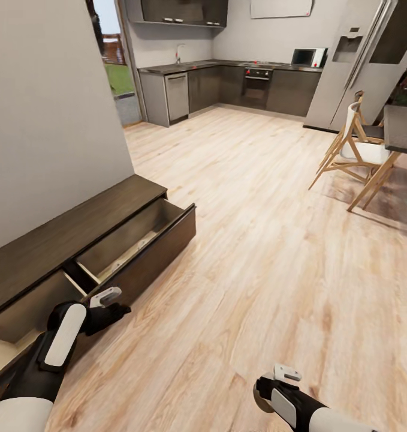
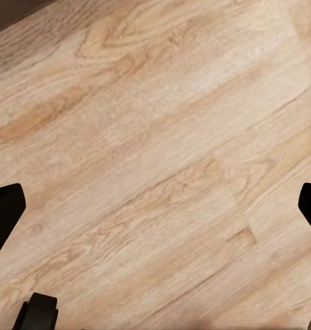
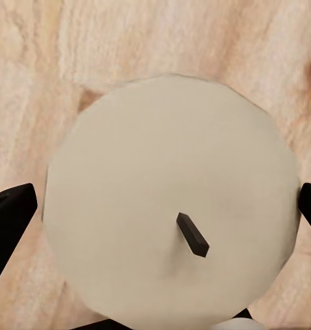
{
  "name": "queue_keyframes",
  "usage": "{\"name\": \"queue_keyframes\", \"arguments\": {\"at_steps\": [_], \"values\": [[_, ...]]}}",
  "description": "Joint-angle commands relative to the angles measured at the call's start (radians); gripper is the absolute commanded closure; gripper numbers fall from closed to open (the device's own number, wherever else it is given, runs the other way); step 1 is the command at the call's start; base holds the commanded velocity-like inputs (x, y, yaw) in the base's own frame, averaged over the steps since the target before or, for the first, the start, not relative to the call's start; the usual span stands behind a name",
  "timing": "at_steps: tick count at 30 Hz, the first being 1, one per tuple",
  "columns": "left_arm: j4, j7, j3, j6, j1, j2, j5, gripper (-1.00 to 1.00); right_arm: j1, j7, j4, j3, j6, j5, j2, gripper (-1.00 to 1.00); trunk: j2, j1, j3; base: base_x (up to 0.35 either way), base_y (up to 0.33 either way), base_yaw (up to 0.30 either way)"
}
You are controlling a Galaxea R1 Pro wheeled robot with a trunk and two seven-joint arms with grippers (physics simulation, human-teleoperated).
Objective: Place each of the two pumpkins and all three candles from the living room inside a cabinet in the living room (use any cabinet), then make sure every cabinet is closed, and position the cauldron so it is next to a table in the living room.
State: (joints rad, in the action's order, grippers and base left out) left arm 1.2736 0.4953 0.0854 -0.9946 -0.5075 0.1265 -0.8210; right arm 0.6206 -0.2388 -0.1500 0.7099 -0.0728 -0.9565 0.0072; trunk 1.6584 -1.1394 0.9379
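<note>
Here, right fingers: the dark tips (image 3: 7, 220) stood at either side of a pale round candle (image 3: 170, 206), pressed to its rim, so the right gripper (image 3: 162, 213) was clamped on it.
Candle: cream-coloured, seen from the top, with a short dark wick (image 3: 192, 234) leaning off centre; wood floor (image 3: 52, 62) lay beneath it.
Right gripper, from the head: low at the near edge of the floor, its white and black wrist (image 1: 284, 393) turned down over the planks; the candle itself was mostly hidden there.
Left fingers: two dark tips (image 2: 4, 213) stood wide apart with bare floor planks (image 2: 155, 165) between them, gripping nothing.
Left gripper: spread open (image 1: 110, 306), just in front of the cabinet's nearer drawer front.
Cabinet: long low dark-brown console (image 1: 59, 240) against the grey wall (image 1: 47, 120), with two drawers pulled out; the far drawer (image 1: 137, 240) showed a pale beige inside, and so did the near drawer (image 1: 23, 324).
Room beyond: grey kitchen units (image 1: 227, 84) along the far wall, a wooden chair (image 1: 359, 153) beside a dark dining table (image 1: 402, 129) at the right edge of the floor.
</note>
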Motion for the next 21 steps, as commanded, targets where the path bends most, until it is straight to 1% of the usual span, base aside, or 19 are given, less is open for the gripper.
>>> {"name": "queue_keyframes", "arguments": {"at_steps": [1, 4, 9, 14, 21], "values": [[0.001, 0.009, 0.000, -0.003, 0.000, 0.000, -0.011, -1.00, 0.001, -0.007, -0.002, 0.006, -0.005, -0.002, 0.000, 1.00, 0.000, 0.000, 0.001, 0.000, 0.000, -0.277], [0.001, 0.010, -0.001, -0.003, 0.000, 0.000, -0.010, -1.00, 0.001, -0.008, -0.002, 0.006, -0.005, -0.005, 0.000, 1.00, 0.000, 0.000, 0.001, 0.000, 0.000, -0.277], [0.001, 0.010, -0.001, -0.003, 0.000, 0.001, -0.009, -1.00, 0.001, -0.005, -0.002, 0.008, -0.005, -0.033, -0.001, 1.00, 0.000, 0.000, 0.001, 0.000, 0.000, -0.277], [0.001, 0.011, -0.001, -0.002, 0.000, 0.001, -0.009, -1.00, 0.001, -0.005, 0.012, 0.008, -0.004, -0.041, 0.000, 1.00, 0.000, 0.000, 0.001, 0.000, 0.000, -0.270], [0.001, 0.011, -0.001, -0.002, 0.000, 0.001, -0.009, -1.00, 0.001, -0.004, 0.015, 0.008, 0.005, -0.044, 0.000, 1.00, 0.000, 0.000, 0.003, 0.000, 0.000, -0.095]]}}
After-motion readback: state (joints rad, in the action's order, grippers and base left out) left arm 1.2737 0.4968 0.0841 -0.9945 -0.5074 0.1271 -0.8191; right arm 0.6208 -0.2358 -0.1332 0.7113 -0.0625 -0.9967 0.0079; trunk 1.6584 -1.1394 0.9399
